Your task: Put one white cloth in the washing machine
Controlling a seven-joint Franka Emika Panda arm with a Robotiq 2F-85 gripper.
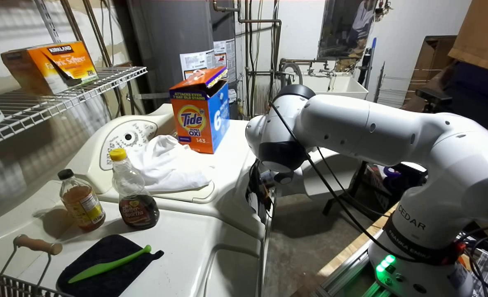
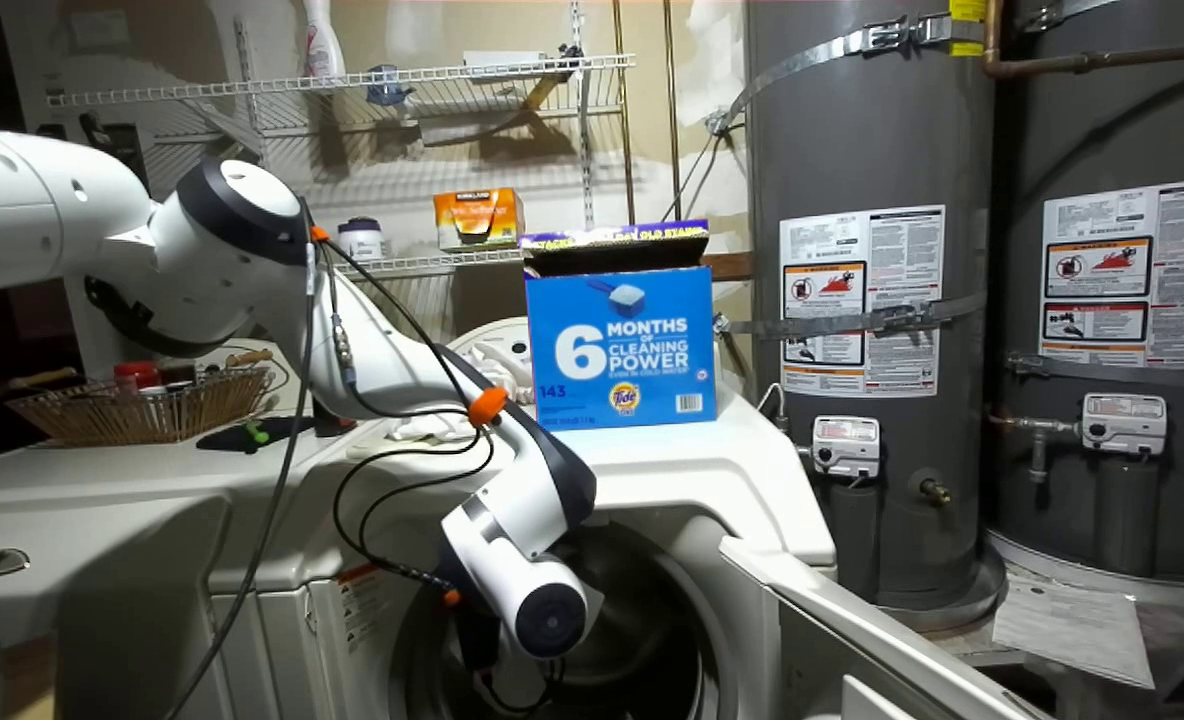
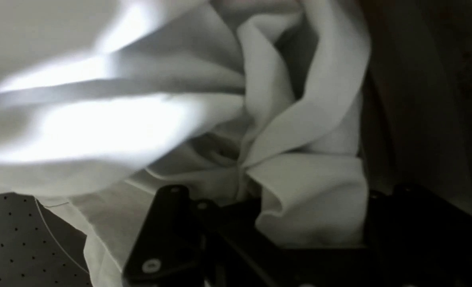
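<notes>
While the white cloth (image 3: 315, 191) is bunched in the gripper (image 3: 286, 203), jaws clamped on it, the arm (image 2: 382, 350) angles steeply down to the washing machine (image 2: 672, 480). Wrist (image 2: 507, 580) at the drum mouth (image 2: 657, 640), perforated metal (image 3: 16, 243) visible past the cloth.

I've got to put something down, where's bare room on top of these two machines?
Bare: on the washing machine, between Tide box, cloth heap and front edge; on the neighbouring machine, between syrup bottle, black mat and front edge. Crowded: around the mat, basket and black-capped bottle.
</notes>
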